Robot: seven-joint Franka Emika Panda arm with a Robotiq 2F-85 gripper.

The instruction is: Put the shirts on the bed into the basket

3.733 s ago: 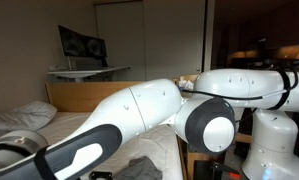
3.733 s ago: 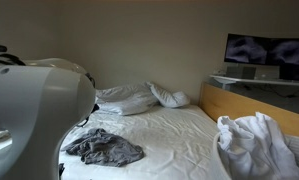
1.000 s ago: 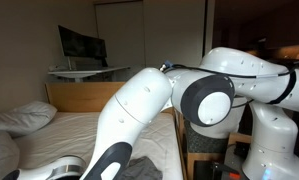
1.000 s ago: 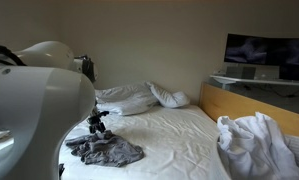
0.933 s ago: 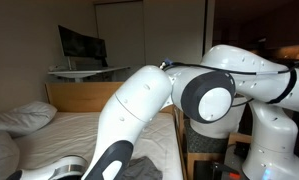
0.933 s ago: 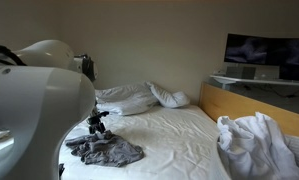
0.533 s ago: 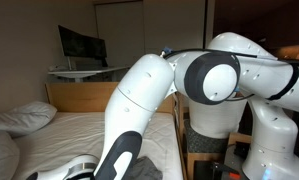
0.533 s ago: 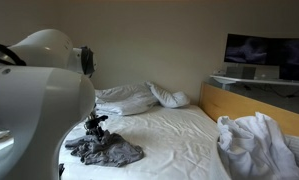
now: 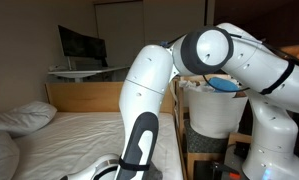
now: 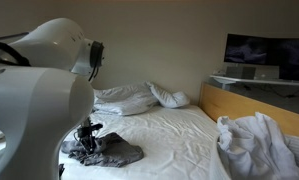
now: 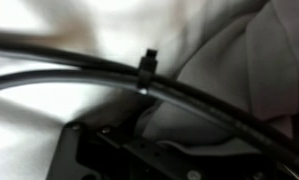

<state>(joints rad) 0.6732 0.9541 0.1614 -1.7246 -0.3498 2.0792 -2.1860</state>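
Observation:
A crumpled grey shirt (image 10: 117,151) lies on the white bed (image 10: 179,130) near its edge. My gripper (image 10: 88,136) is down on the left part of that shirt and touches the cloth. In the wrist view the grey cloth (image 11: 234,70) fills the right side, with the dark jaws low in the frame, spread, and cloth between them. A heap of white clothes (image 10: 253,146) lies at the near right. A white tub-like basket (image 9: 211,112) stands beside the bed, behind my arm. My gripper is plainly visible on the shirt in one exterior view and out of frame in the other.
Two white pillows (image 10: 131,97) lie at the far end of the bed. A wooden headboard (image 10: 251,108) with monitors (image 10: 265,50) above it runs along one side. My own white arm (image 9: 154,90) blocks much of the view. Black cables (image 11: 109,60) cross the wrist view.
My arm has swung and lowered. The gripper has come down from just above the grey shirt onto it.

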